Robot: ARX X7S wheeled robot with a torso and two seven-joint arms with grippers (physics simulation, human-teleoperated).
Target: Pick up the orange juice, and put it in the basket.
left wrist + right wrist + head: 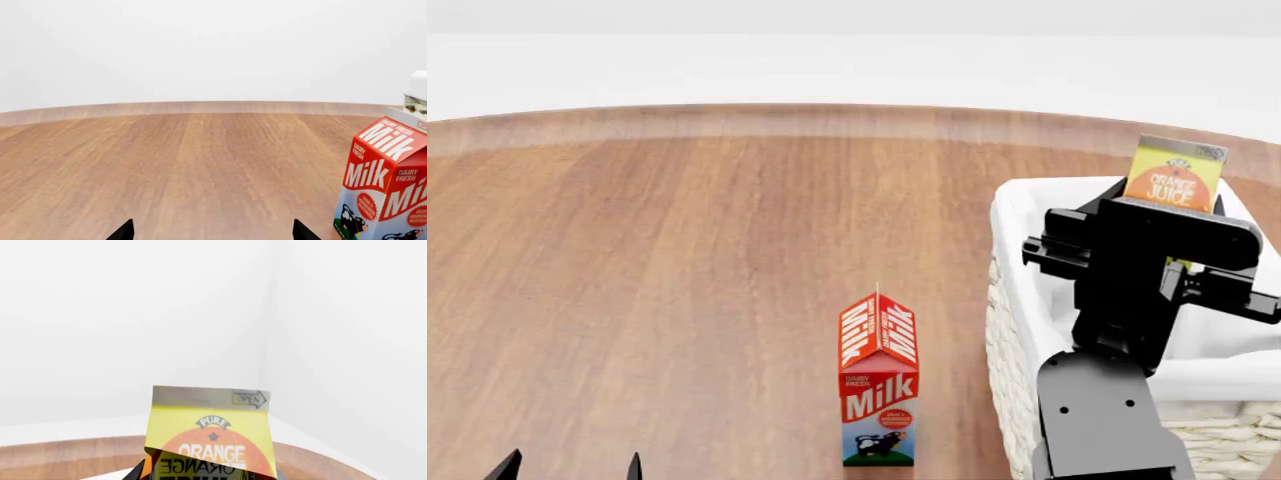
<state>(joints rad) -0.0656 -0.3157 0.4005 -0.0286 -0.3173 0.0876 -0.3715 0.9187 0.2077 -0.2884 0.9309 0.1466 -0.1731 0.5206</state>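
Holding the orange juice (pixel 1176 175) upright above the basket (pixel 1014 215), the right gripper (pixel 1158 250) looks clamped on it. Best lowered straight inside, clear of the rim, then released. Left gripper (pixel 212 234) idles, fingers spread, near the Milk carton (pixel 878 392).

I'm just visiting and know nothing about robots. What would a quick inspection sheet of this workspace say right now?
Surface: wooden table, light wood grain, curved far edge.
Job's things: orange juice carton upright, held up over the basket; the wicker basket with white liner stands at the table's right side.
Clutter: Milk carton upright on the table, left of the basket, apart from it.
Grippers: right gripper holds the orange juice carton above the basket; left gripper low at the near edge, open, holding nothing.
Cables: nothing seen.
Surroundings: plain white walls beyond the table.
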